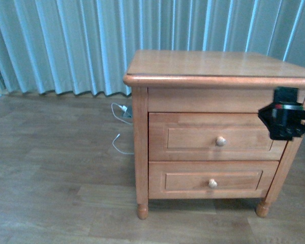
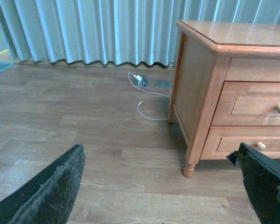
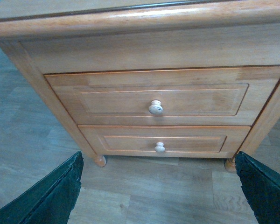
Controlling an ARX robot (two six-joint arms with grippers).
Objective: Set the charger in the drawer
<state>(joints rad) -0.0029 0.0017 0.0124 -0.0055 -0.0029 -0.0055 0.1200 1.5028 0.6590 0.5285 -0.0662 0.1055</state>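
drawer (image 1: 217,137) sits shut in front of you, knob (image 3: 155,108) untouched. right gripper (image 3: 158,186) fingers spread wide, released; left gripper (image 2: 161,186) likewise, grasping nothing.

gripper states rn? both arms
Left gripper: open, jaws wide apart, holding nothing.
Right gripper: open, jaws wide apart, holding nothing, facing the upper drawer.

No readable text, label, brand or number shows in any view.
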